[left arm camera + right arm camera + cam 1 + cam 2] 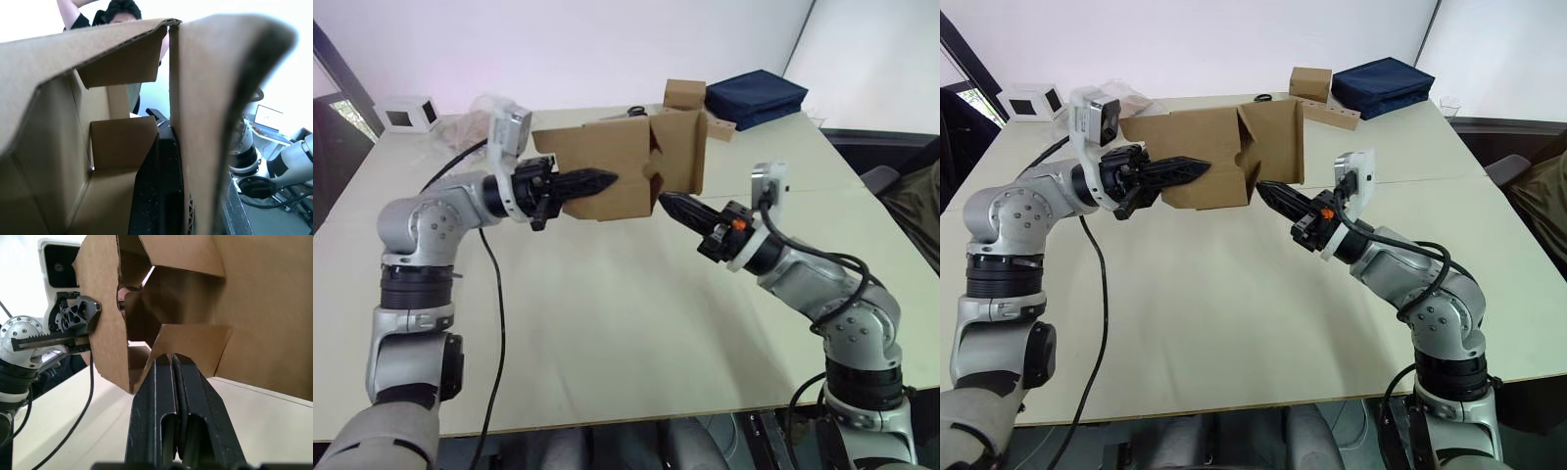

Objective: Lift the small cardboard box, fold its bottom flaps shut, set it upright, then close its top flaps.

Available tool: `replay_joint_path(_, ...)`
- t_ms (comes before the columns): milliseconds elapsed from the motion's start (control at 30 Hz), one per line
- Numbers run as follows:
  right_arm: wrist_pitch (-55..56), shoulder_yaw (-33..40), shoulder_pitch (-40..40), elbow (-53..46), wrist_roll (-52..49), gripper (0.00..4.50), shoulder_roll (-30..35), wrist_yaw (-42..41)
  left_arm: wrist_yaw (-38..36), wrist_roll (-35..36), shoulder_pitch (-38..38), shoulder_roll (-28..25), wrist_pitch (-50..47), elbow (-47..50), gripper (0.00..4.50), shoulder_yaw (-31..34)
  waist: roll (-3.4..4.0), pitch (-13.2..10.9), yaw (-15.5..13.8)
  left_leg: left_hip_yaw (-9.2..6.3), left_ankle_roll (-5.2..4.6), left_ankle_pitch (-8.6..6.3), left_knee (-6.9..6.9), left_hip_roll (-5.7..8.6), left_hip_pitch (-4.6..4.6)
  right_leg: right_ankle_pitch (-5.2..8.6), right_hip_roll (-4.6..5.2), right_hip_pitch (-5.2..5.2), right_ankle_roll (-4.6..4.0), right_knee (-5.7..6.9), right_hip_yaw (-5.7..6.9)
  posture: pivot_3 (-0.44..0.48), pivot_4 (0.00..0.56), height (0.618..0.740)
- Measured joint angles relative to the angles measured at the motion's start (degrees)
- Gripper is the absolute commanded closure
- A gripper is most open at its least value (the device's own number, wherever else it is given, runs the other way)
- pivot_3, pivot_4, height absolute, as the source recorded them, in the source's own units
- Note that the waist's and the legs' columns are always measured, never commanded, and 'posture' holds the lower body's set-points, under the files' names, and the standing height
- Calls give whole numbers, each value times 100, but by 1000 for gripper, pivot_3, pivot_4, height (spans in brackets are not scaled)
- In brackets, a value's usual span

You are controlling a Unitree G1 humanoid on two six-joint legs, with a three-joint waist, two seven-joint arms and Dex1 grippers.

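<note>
The small cardboard box is held in the air above the far middle of the bench, lying on its side with its long axis running left to right. Its right end is open, with brown flaps spread there; one broad flap stands upright and faces the near side. The left wrist view looks into the hollow carton, where inner tuck flaps are folded partway across.

The left end effector reaches in from the left and is clamped on the box's near wall, one black finger inside the carton and the wall pinched against it. The right end effector comes up from the right, its two fingers pressed together with no gap, their tip touching the lower edge of a notched flap at the box's open right end.

Further out, on the far side of the bench, a smaller brown cube sits with a long holed cardboard strip beside it. A dark blue bag lies at the far right corner. A white box with a dark window stands at the far left, with crumpled clear plastic just to its right. A black cable trails from the left arm across the bench to the near edge. A person shows beyond the carton in the left wrist view.
</note>
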State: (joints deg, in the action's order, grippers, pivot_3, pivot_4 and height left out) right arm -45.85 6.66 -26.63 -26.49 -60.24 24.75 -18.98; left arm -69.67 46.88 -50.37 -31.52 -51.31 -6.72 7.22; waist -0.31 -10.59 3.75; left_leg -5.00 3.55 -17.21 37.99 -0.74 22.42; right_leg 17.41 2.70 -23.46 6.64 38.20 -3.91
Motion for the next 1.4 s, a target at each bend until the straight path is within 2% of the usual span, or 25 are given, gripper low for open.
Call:
replay_joint_path(800,-23,-217,-179,46,81,4467,-133,-208,-25,7,0,70,-100,10,4500,-26,0,0,5,0,0,0,0,0,0,0,0,0,0,0,0,0,150,740)
replay_joint_path(1100,-426,663,-262,23,-1306,4467,663,-382,-47,1,-68,-28,-68,-63,4500,-21,2,-2,-12,0,-6,-3,0,0,0,0,1,1,0,-1,0,0,150,740)
replay_joint_path(1233,-410,988,-266,265,-1661,4467,738,-315,-46,4,-107,-29,-68,-66,4500,-18,2,-2,-17,1,-7,-4,0,0,0,0,2,2,0,-1,0,0,150,740)
replay_joint_path(1400,70,1564,-270,1083,-1724,4467,534,-3,-42,51,-79,-29,-105,61,4500,-18,2,-2,-36,3,-6,-3,1,0,0,0,2,2,0,0,-1,0,150,740)
